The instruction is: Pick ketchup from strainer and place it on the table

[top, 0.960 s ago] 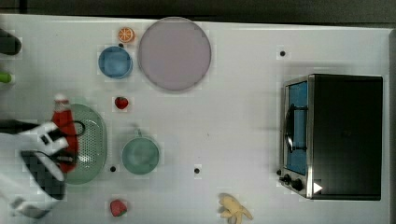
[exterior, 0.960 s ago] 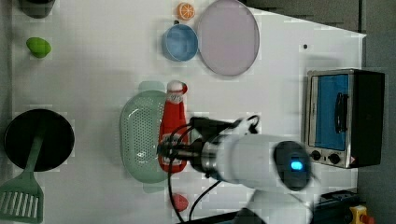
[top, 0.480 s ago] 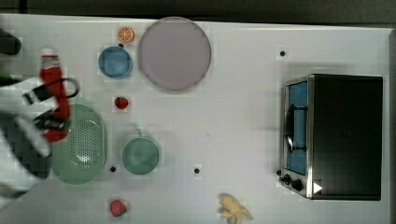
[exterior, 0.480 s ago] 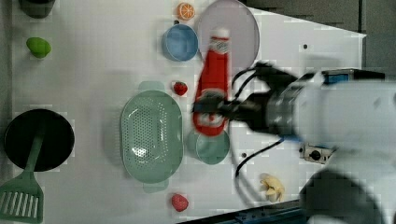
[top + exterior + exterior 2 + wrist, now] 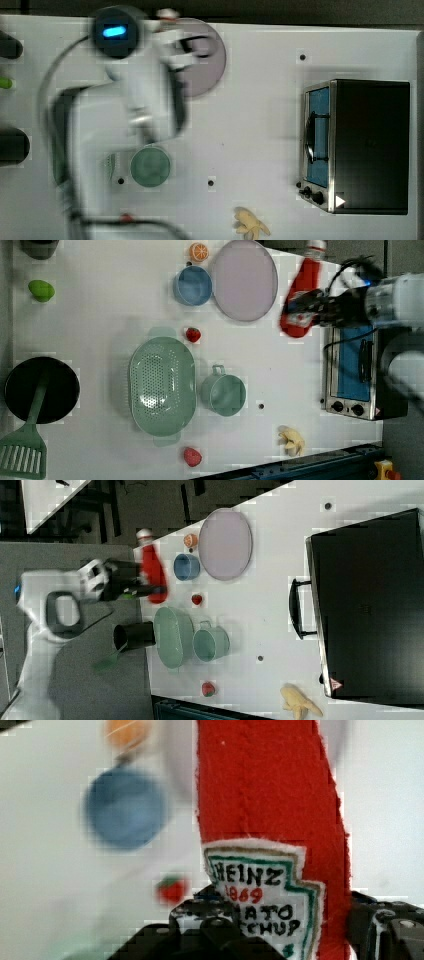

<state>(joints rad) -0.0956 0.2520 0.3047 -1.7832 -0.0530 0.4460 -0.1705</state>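
One soft, stitched-fabric ketchup bottle (image 5: 270,815) hangs in the air beyond the strainer (image 5: 161,385), pinched at its labelled lower body by the gripper (image 5: 306,310). It looks light and squashy, so that thick middle seems the safest hold; the tapered neck would likely flop.

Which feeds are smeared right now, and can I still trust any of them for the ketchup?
Top view: arm motion-smeared. Left view: ketchup and gripper blurred, but strainer and table sharp. Right view: arm slightly soft. Wrist view: ketchup label crisp, the background blue bowl and strawberry blurred.
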